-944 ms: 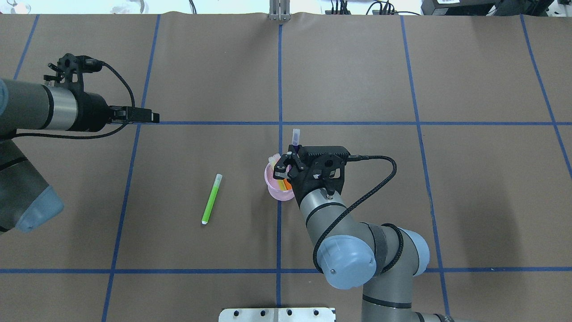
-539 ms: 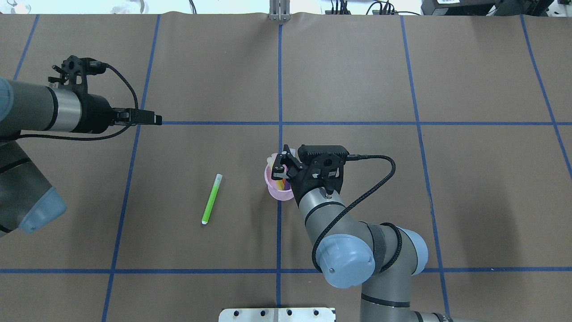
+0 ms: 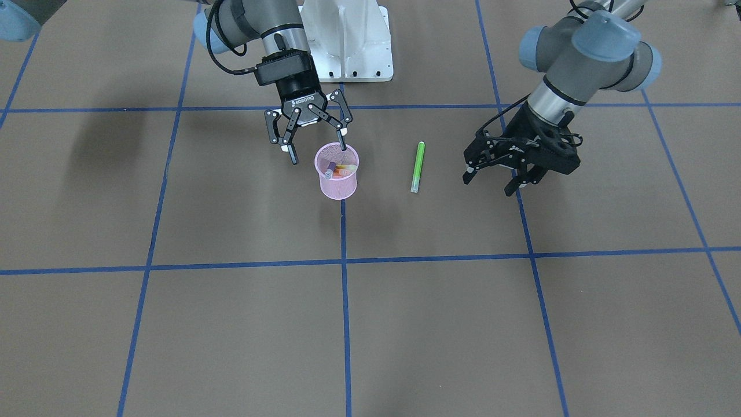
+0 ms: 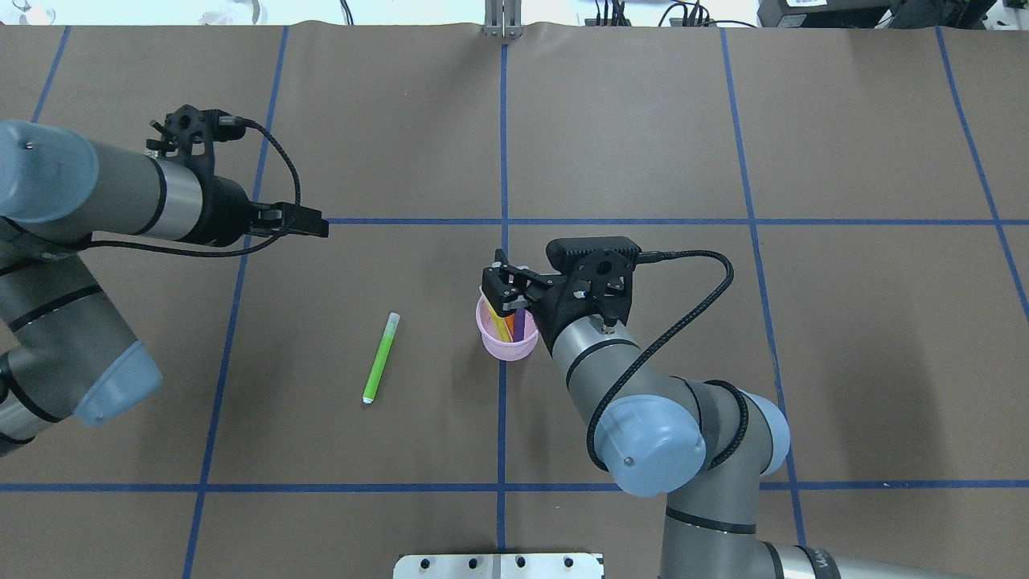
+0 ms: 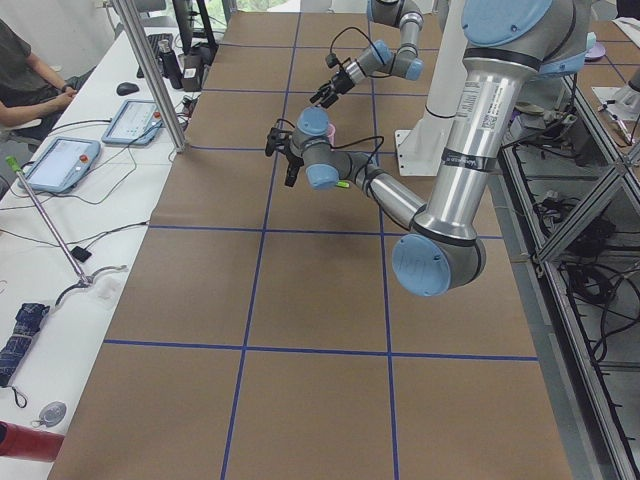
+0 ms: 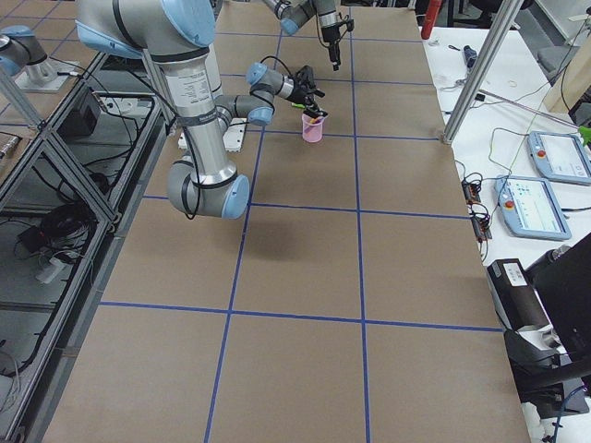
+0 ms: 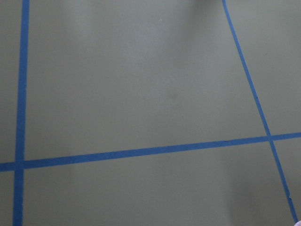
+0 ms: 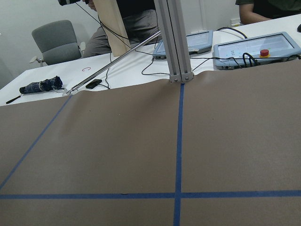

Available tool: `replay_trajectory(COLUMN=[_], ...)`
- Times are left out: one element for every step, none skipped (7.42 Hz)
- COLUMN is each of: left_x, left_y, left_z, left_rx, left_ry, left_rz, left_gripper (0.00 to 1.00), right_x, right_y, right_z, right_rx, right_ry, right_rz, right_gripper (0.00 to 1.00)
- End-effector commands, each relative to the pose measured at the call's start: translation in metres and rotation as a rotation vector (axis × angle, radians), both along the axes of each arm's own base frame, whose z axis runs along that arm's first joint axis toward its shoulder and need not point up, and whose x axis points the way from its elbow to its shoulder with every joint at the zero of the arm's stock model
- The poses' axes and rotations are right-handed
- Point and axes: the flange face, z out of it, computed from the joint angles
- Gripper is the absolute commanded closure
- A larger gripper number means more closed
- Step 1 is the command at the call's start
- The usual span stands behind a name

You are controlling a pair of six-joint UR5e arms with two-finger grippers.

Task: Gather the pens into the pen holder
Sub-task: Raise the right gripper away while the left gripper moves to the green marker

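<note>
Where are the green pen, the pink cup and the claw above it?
green pen (image 4: pixel 380 359), overhead view, middle of its body.
pink cup (image 3: pixel 338 185), front-facing view, mesh wall.
right gripper (image 3: pixel 318 153), front-facing view, between its fingertips.

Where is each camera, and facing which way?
Front: across the table, facing the robot; left gripper, right gripper open over pink wire-mesh cup.
Overhead: behind the robot, looking down; both arms.
Exterior left: table's left end; left arm nearest.
Exterior right: table's right end; right arm nearest.
Left wrist: down at taped brown paper; no body.
Right wrist: toward operators' desks; no body.
Shared: front and overhead show cup and bright green pen.
</note>
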Motion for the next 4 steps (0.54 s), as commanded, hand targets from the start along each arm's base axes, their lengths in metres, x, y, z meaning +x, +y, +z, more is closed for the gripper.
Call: replay_trajectory(left_x=[0.059,0.092,0.112,0.112], left_y=[0.021,0.047,0.067,0.067], left_z=[-0.033,-0.025,-0.019,-0.013], left_rx=[-0.05,-0.054,-0.032,0.003], left_ry=[-0.119,-0.192,-0.243,-0.296], left_rz=[0.053,0.081,0.138,0.182], left_gripper=[0.01,0.02,0.02,0.03], right_x=[0.053,0.074,0.092,0.115], right_y=[-0.032,-0.046,-0.057,-0.069], right_z=[0.027,0.048,0.064,0.09], right_rx=[-0.041,-0.068,-0.069,-0.09], right_ry=[0.013,0.029,0.013,0.026], right_rz=[-0.05,-0.058,-0.074,-0.095], right_gripper=[0.0,0.0,0.0,0.0])
